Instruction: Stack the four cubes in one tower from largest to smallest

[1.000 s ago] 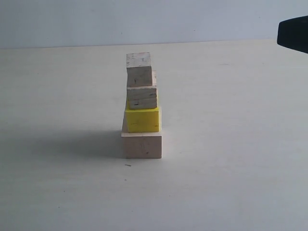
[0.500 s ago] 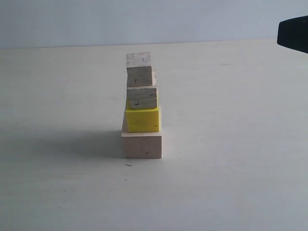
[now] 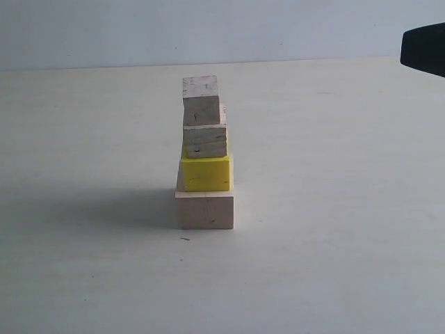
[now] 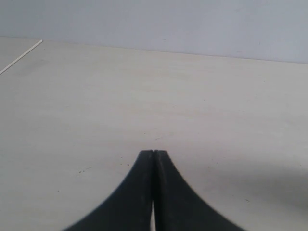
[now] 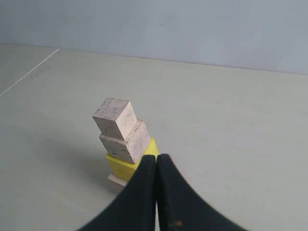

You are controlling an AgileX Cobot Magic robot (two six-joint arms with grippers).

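Note:
A tower of four cubes stands on the table. The pale pinkish largest cube [image 3: 205,211] is at the bottom, with the yellow cube [image 3: 206,174] on it, then the tan layered cube [image 3: 205,140], then the greyish-beige smallest cube [image 3: 201,100] on top. The upper cubes sit slightly off-centre. In the right wrist view the smallest cube [image 5: 114,118], the tan cube [image 5: 126,143] and the yellow cube [image 5: 122,166] show beyond my right gripper [image 5: 156,157], which is shut and empty, apart from the tower. My left gripper [image 4: 153,152] is shut over bare table, no cube in its view.
The pale table [image 3: 334,209] spreads all around the tower, meeting a grey wall at the back. A black part of the right arm [image 3: 424,47] shows at the upper right edge of the exterior view. A thin white line [image 4: 21,57] marks the table in the left wrist view.

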